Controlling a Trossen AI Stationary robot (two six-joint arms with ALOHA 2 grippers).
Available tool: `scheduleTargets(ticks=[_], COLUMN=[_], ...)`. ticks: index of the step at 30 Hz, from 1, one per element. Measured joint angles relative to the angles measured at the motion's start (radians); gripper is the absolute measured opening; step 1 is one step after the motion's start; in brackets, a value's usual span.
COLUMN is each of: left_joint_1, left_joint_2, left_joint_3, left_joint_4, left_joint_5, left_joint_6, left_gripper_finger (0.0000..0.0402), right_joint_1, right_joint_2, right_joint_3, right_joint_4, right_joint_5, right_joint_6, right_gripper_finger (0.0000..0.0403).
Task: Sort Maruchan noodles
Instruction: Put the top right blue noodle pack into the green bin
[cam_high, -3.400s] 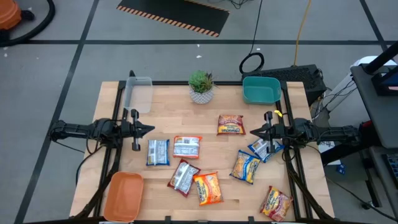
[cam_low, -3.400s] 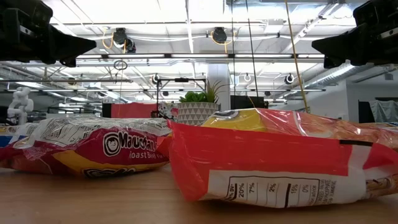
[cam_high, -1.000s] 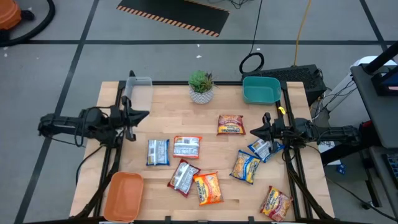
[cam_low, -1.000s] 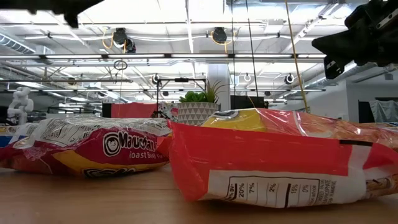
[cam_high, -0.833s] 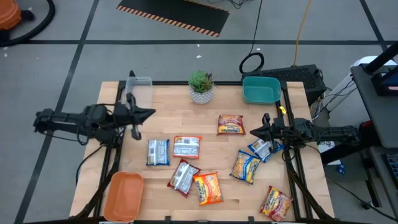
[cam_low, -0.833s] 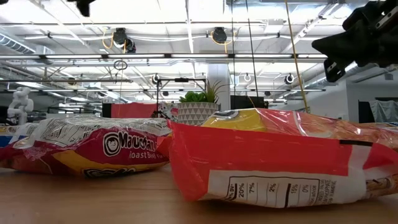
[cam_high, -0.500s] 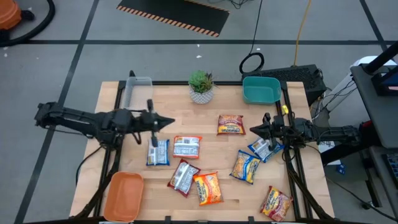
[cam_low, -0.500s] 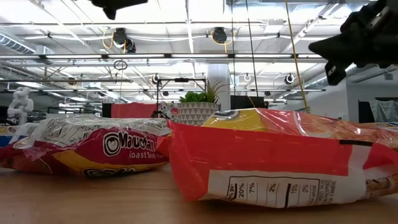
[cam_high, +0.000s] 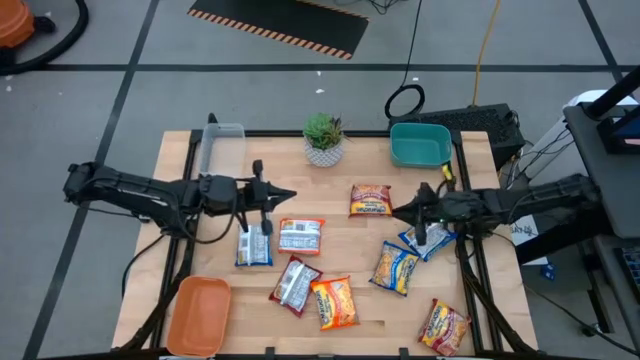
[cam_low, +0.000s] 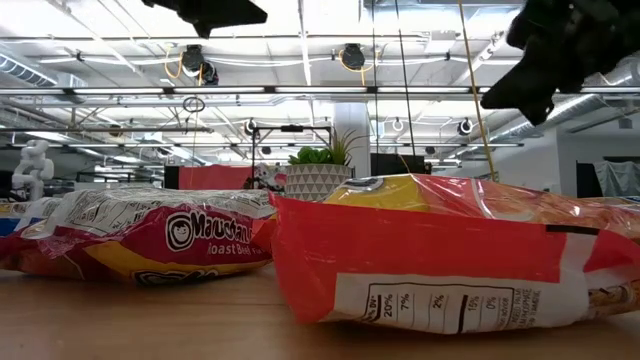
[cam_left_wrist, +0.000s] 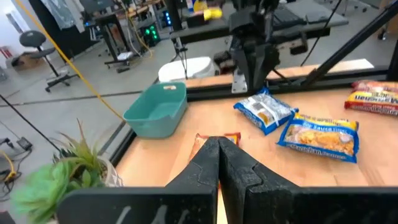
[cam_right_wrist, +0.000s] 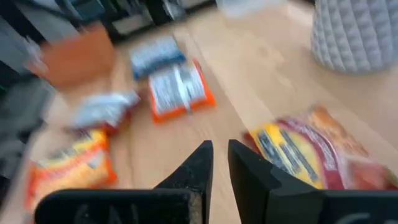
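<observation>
We count eight Maruchan noodles (cam_high: 301, 236) scattered on the desk (cam_high: 360, 310) below the plant (cam_high: 323, 139), unsorted. Both left gripper (cam_high: 291, 195) and right gripper (cam_high: 393, 212) reach inward, left jaws clenched, right jaws slightly open, empty.

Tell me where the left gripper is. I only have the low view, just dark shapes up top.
Observer: The high view has the left gripper over the table, near the blue-white packet.
Operator: Holding anything?
Observer: No. Its wrist view shows the fingers pressed together with nothing between them.
Operator: Any packets in trays?
Observer: None. From above, the orange tray, teal tray and clear tray hold no packets.
</observation>
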Motion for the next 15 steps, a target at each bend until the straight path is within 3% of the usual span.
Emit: scheduleTargets(ticks=[6, 9, 15], left_joint_1=[-0.008, -0.008, -0.008], left_joint_2=[0.016, 0.016, 0.015], left_joint_3=[0.0, 0.0, 0.0], left_joint_4=[0.002, 0.001, -0.009], left_joint_5=[0.0, 0.0, 0.0], left_joint_6=[-0.033, -0.056, -0.07], left_gripper_finger=[0.0004, 0.0004, 0.0004], right_joint_1=[0.102, 0.149, 0.182], right_joint_2=[0.316, 0.43, 0.565], right_joint_3=[0.266, 0.378, 0.46], right_joint_4=[-0.349, -0.461, -0.623], right_joint_5=[0.122, 0.131, 0.119], right_joint_6=[0.106, 0.157, 0.246], right_gripper_finger=[0.0048, 0.0048, 0.0062])
